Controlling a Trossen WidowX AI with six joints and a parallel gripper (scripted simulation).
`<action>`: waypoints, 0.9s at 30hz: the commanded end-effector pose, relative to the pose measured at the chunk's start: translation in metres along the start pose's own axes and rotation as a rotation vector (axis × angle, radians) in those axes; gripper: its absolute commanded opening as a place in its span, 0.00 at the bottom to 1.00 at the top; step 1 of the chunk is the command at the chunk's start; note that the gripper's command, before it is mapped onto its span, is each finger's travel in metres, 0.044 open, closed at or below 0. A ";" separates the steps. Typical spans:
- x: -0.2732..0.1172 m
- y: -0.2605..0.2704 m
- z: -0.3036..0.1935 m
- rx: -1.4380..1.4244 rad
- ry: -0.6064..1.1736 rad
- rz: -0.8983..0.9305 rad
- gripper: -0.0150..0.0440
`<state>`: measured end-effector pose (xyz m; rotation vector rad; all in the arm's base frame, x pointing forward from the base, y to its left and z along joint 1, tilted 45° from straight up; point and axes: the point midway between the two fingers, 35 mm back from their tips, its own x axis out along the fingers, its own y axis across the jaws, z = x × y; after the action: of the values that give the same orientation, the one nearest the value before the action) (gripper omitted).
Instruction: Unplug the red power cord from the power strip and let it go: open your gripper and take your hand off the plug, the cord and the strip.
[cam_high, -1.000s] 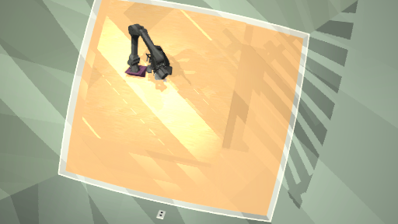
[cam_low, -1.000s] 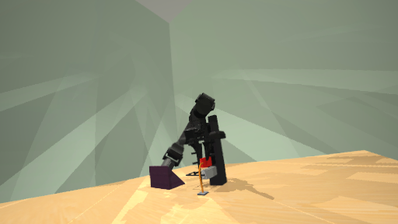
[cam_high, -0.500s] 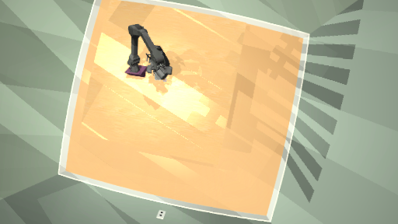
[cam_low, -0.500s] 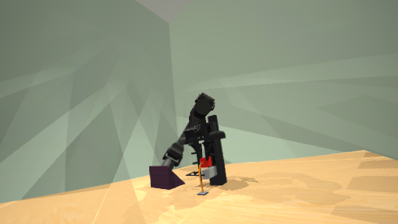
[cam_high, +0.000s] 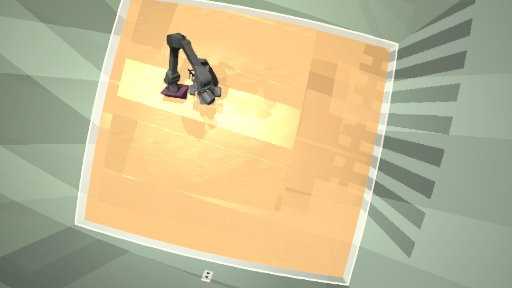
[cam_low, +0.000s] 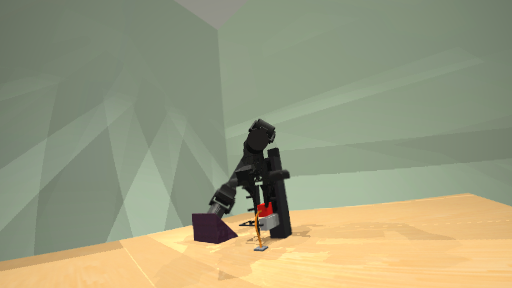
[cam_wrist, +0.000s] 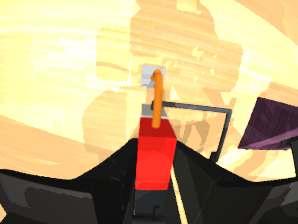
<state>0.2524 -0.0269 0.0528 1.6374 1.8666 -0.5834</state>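
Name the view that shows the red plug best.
Wrist view: the plug fills the centre, clamped between the fingers, its orange cord leading away. The exterior view shows only a small red patch; in the top view the arm hides it.

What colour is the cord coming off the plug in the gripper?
Orange, running from the red plug; the cord shows best in the wrist view.
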 end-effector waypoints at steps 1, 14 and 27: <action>-0.009 0.002 0.029 0.001 -0.068 0.007 0.25; -0.014 0.000 0.050 0.002 -0.067 0.007 0.25; -0.012 -0.001 0.050 0.003 -0.063 0.007 0.65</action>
<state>0.2595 -0.0695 0.0243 1.6090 1.8163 -0.6256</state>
